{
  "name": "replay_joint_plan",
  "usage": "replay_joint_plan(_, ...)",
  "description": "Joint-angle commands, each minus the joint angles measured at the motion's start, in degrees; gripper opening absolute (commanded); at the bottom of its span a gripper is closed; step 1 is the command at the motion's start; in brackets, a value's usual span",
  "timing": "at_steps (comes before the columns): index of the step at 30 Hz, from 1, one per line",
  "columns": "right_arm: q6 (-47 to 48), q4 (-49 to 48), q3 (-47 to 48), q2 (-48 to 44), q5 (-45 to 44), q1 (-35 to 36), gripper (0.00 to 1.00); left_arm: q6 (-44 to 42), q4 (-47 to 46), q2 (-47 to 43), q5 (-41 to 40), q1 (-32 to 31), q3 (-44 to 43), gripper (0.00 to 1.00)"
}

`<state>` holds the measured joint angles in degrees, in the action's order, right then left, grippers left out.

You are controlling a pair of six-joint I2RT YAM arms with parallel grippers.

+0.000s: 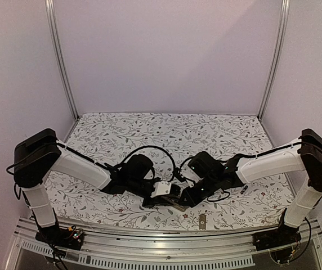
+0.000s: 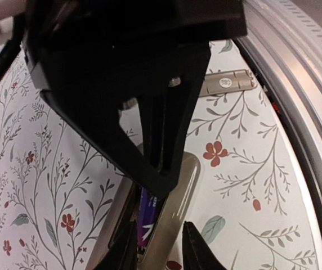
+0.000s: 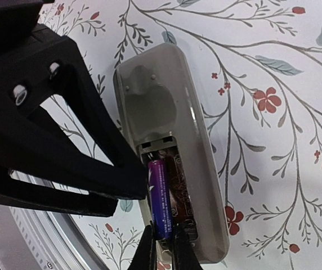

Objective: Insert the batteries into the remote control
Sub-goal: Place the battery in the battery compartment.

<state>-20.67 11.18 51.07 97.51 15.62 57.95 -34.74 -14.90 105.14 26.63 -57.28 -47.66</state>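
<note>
Centrally, near the front edge of the flowered surface (image 3: pixel 285 185), we see the remote control (image 3: pixel 155 101) lying face down, its grey-beige back up and the battery bay uncovered. One purple battery (image 3: pixel 159 197) lies lengthwise in the slot on the left of the bay, as the right wrist camera shows it. The slot beside it looks dark brown, and we cannot tell whether anything sits in it. The right tool (image 3: pixel 164 254) is drawn narrow, its two tips pinching the near end of the purple battery. The left tool (image 2: pixel 161 250) reaches in from the other side. In its own view its fingers (image 2: pixel 197 247) stand part-way apart with the end of the remote control between them, yet we cannot tell whether they press on it. A small flat grey cover piece (image 2: pixel 228 83) lies apart from the remote control, close to the metal rail (image 2: pixel 296 84) at the edge of the surface.
</note>
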Motion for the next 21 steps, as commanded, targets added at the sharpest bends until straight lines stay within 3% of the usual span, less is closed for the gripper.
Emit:
replay_joint_plan(1, -1.7, -2.8, 0.0, 2.2, -0.4, 0.1, 0.0, -0.9, -2.3, 1.7, 0.9, -0.9, -1.0, 0.26)
replay_joint_plan(21, -1.3, -5.1, -0.9, 1.7, -1.1, 0.1, 0.0, -0.5, -2.8, 4.4, -0.4, -1.9, -2.7, 0.13)
